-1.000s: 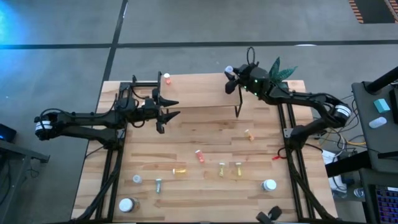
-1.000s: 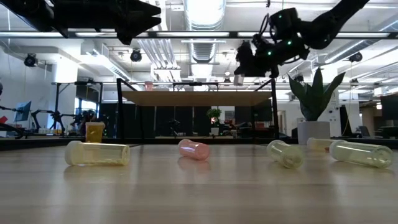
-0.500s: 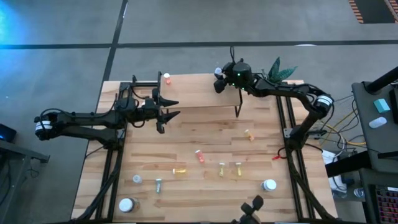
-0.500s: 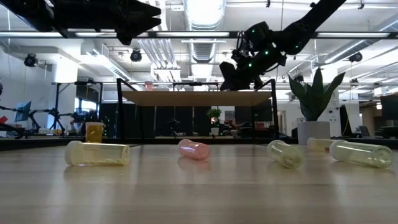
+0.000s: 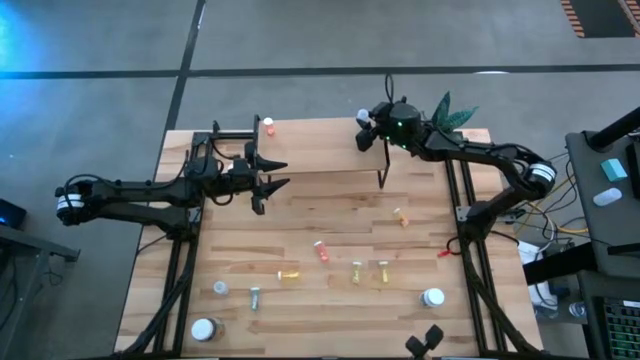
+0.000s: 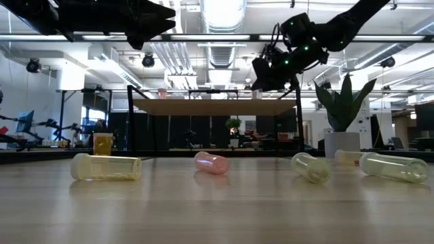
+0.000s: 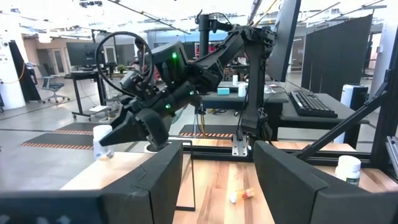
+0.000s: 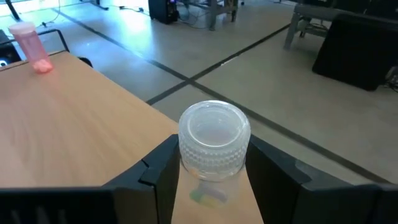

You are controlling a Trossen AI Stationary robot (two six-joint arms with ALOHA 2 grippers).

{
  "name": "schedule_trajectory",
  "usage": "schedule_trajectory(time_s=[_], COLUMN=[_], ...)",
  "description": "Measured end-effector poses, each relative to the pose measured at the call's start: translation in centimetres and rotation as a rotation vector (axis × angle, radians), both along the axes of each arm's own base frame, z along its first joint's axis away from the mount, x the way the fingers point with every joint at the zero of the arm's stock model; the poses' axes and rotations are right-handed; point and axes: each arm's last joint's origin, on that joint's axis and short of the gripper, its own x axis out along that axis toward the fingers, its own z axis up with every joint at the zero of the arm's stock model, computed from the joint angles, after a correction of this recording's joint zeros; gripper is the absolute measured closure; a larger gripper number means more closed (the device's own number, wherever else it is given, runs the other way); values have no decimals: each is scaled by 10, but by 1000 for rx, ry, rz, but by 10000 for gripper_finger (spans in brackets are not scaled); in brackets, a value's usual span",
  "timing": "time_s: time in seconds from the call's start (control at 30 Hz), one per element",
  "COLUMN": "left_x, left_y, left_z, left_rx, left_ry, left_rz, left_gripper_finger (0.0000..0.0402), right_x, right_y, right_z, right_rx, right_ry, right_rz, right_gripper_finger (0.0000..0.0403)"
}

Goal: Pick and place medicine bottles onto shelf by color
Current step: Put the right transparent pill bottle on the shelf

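Observation:
My right gripper (image 5: 363, 127) is shut on a small clear bottle with a ribbed whitish cap (image 8: 214, 137), above the far right corner of the light-wood shelf (image 5: 300, 145). The left wrist view shows this bottle (image 7: 101, 142) at the right gripper's tips. A red bottle (image 5: 268, 126) stands on the shelf's far left part. My left gripper (image 5: 275, 172) hovers open at the shelf's near left side, touching nothing. Several yellow, red, orange and white bottles lie or stand on the table, among them a red one (image 5: 322, 250) on its side. My right gripper pinches the clear bottle between its two fingers (image 8: 158, 171), at the ribbed cap and the neck just under it (image 8: 214, 160). The fingers come slanting down from the table's right. The bottle is upright; whether its base touches the shelf board I cannot tell.
A potted green plant (image 5: 450, 112) stands at the far right corner, close to the right arm. Black shelf legs (image 5: 381, 178) drop to the table. An orange bottle (image 5: 400, 215), yellow bottles (image 5: 288, 273) and white pots (image 5: 433, 297) (image 5: 205, 328) are scattered over the near half.
My right gripper swung toward the table's left over the shelf's far edge, then came back toward the right, ending a little left of where it began. The clear bottle travelled with it between the fingers. My left arm kept still.

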Motion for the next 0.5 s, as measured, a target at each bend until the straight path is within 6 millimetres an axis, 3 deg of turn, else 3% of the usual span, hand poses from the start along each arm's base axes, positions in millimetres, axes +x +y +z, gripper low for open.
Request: schedule_trajectory(time_s=[0.5], left_x=[0], left_y=[0], left_z=[0], left_rx=[-1], left_ry=[-1], left_rz=[-1], left_gripper_finger=[220], right_x=[4], right_y=[-3], right_z=[-15], right_rx=[46], right_ry=[21], right_rz=[-8], right_gripper_finger=[241])
